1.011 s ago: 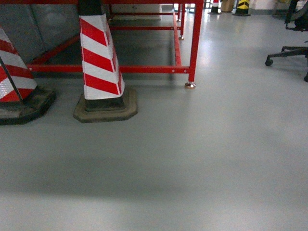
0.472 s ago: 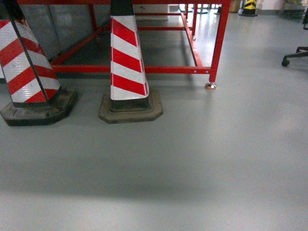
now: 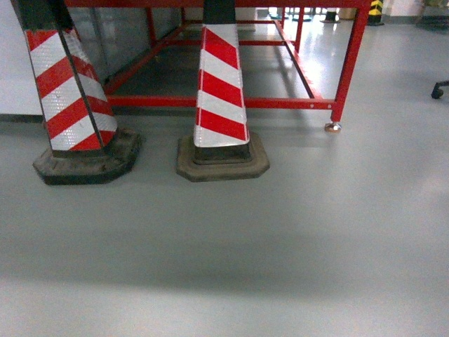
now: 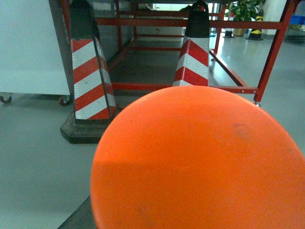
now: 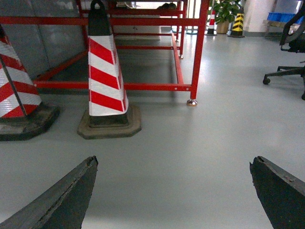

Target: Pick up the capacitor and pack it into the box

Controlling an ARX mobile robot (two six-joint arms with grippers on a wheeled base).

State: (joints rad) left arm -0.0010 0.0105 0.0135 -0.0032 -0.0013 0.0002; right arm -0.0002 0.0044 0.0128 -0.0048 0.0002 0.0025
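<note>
step: transit, neither capacitor nor box seen | view: floor [image 3: 280, 246], cones [image 3: 221, 91] | right gripper [image 5: 174, 191] jaws spread, empty | left jaws: holding round orange disc | next: work surface must be reached

Two traffic cones on floor [image 3: 280, 253], side by side: left cone [image 3: 70, 98] nr frame's left end, right cone [image 3: 221, 98] just in front of the frame's [image 3: 280, 103] lower front rail. Frame foot [image 3: 332, 127] sits right of right cone; chair caster [image 3: 440, 89] far right, well apart. In left wrist view, a round disc [image 4: 200, 162] fills foreground, cones behind it.
</note>
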